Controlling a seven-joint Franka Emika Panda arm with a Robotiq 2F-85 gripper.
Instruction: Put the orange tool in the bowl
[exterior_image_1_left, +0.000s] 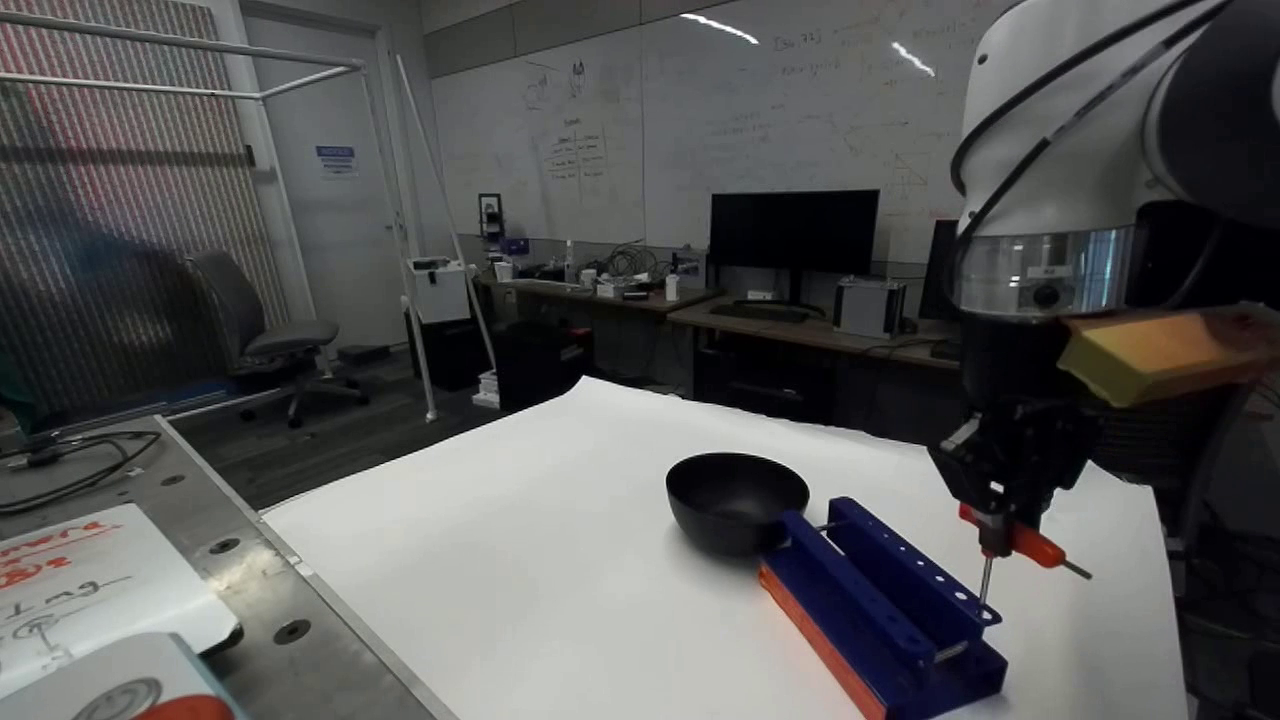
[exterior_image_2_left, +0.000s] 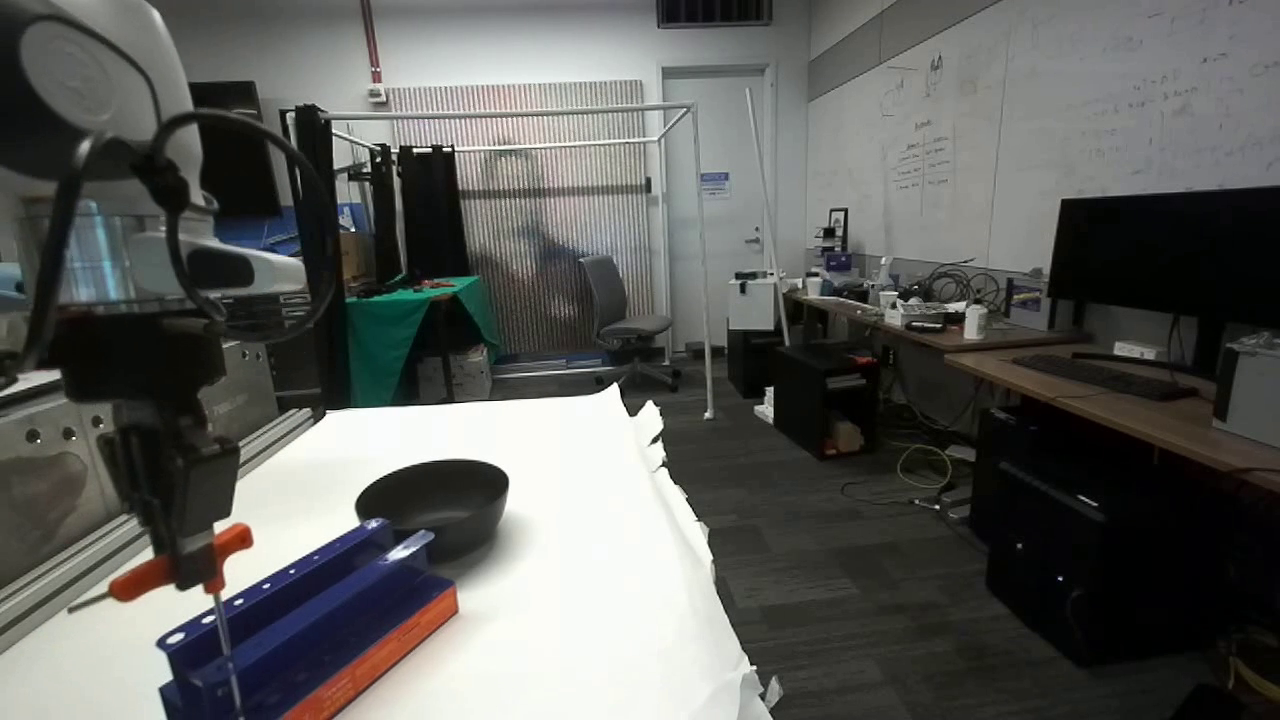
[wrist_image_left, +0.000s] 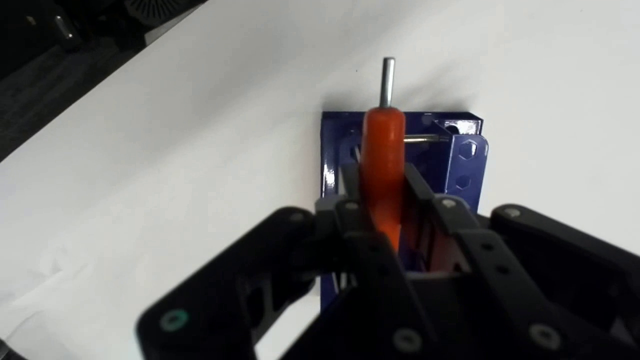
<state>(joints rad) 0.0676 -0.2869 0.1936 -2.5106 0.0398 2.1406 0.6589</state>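
Gripper (wrist_image_left: 385, 182): is pinching the orange T-handle key (exterior_image_1_left: 1038, 546) by its handle, pressing from both sides.
Orange T-handle key: is hanging at the near end of the blue tool rack (exterior_image_2_left: 330, 625), long shaft pointing down; whether its tip is clearing the rack or sitting in a hole, the views are not showing.
Black bowl (exterior_image_1_left: 730, 525): is resting upright on the white table covering (exterior_image_1_left: 480, 580), just beside the rack's far end, left of the gripper in an exterior view.
Step at the rack: is apparently the lift-out, with placing not yet happening.
Next move to the bowl: is likely calling for raising the shaft straight past the rack, carrying it far-ward, then releasing inside the rim.
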